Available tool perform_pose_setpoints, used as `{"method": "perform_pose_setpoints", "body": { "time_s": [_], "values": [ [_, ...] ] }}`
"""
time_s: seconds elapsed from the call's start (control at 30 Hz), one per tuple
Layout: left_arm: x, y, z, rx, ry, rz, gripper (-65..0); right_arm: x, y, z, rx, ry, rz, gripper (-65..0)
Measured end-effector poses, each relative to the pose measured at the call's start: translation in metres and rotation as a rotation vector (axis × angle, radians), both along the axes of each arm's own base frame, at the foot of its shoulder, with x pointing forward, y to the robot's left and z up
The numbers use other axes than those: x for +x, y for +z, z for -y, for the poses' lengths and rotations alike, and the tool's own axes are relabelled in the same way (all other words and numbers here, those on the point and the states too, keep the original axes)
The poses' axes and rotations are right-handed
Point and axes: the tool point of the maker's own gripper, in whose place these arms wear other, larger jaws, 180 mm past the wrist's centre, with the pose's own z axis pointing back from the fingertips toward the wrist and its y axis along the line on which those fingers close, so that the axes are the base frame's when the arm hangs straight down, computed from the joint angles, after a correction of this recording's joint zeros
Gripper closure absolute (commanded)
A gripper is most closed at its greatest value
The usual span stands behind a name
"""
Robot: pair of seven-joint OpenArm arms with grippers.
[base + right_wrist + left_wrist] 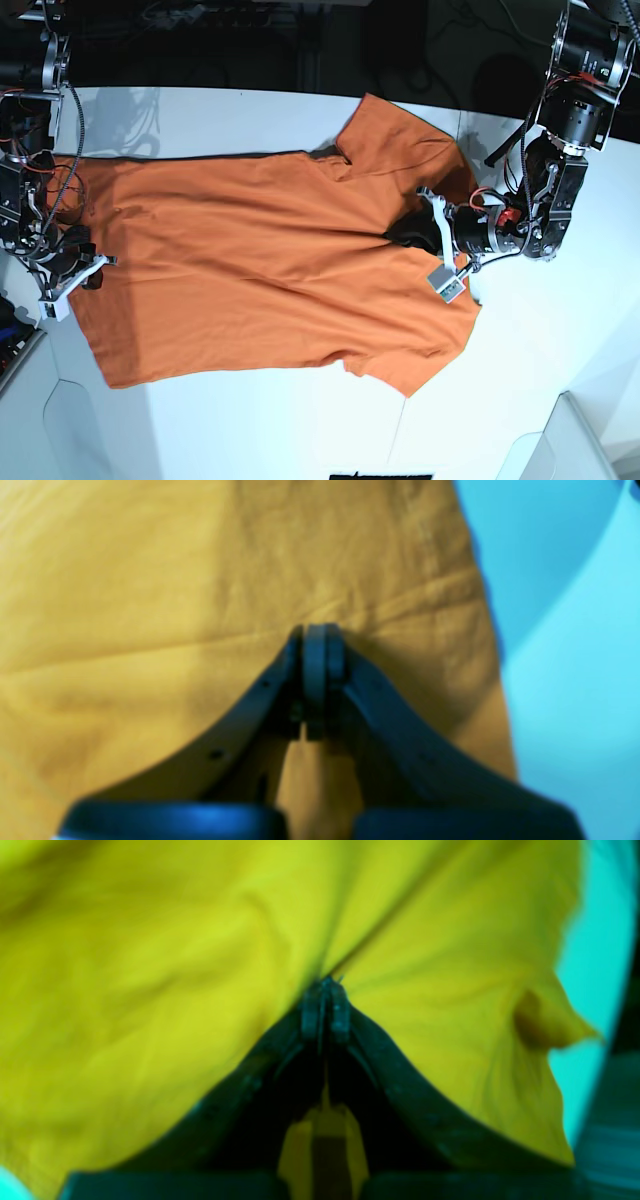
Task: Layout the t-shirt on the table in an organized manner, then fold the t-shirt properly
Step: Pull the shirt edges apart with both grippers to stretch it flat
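**A:** Nearest your base camera is the front edge of the table, bare white. Behind it the t-shirt lies spread almost flat across the middle, hem toward the left edge, collar and sleeves toward the right. What do you see at the left?

**B:** You have the right gripper there, low at the hem near the table's left edge. In its wrist view the right gripper has its jaws pressed together, and a crease of the t-shirt runs out from the tips. So it is closed, pinching the cloth at the hem.

**A:** And at the right?

**B:** Your left gripper sits at the collar end, between the two sleeves. In its wrist view the left gripper shows both fingers nearly touching, with folds of the t-shirt fanning out from them. It is clamped on the fabric. The far sleeve lies toward the table's back edge, the near sleeve toward the front; the cloth around the collar is bunched and shadowed.
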Motion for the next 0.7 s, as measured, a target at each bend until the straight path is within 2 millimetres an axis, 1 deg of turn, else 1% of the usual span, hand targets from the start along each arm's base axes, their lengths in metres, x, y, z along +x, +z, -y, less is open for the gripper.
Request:
{"method": "perform_pose_setpoints", "body": {
  "time_s": [0.07, 0.13, 0.27, 0.33, 0.43, 0.5, 0.6, 0.63, 0.7],
  "values": [
    [0.015, 0.002, -0.011, 0.029, 0.025, 0.015, -3.0, -0.011, -0.002, -0.001, 0.0, 0.012, -0.009, 0.0],
    [0.028, 0.003, -0.018, 0.064, 0.039, 0.022, -3.0, -0.022, -0.003, -0.006, 0.002, 0.031, -0.008, 0.0],
    [0.054, 0.01, -0.03, 0.126, 0.069, 0.035, -3.0, -0.046, -0.002, -0.029, 0.048, 0.075, -0.017, 0.0],
    [0.063, 0.014, -0.034, 0.145, 0.079, 0.039, -3.0, -0.058, -0.002, -0.042, 0.057, 0.108, -0.023, 0.0],
    [0.074, 0.021, -0.038, 0.172, 0.087, 0.051, -3.0, -0.068, 0.0, -0.056, 0.032, 0.151, -0.013, 0.0],
    [0.078, 0.025, -0.041, 0.191, 0.088, 0.048, -3.0, -0.066, 0.005, -0.058, 0.014, 0.161, -0.004, 0.0],
    [0.079, 0.037, -0.047, 0.191, 0.107, 0.009, -3.0, -0.055, 0.013, -0.056, -0.01, 0.154, 0.019, 0.0],
    [0.08, 0.048, -0.044, 0.138, 0.114, 0.019, -3.0, -0.05, 0.017, -0.053, -0.026, 0.149, 0.028, 0.0],
    [0.082, 0.069, -0.042, 0.07, 0.116, 0.044, -3.0, -0.032, 0.033, -0.049, -0.045, 0.135, 0.075, 0.0]
  ]
}}
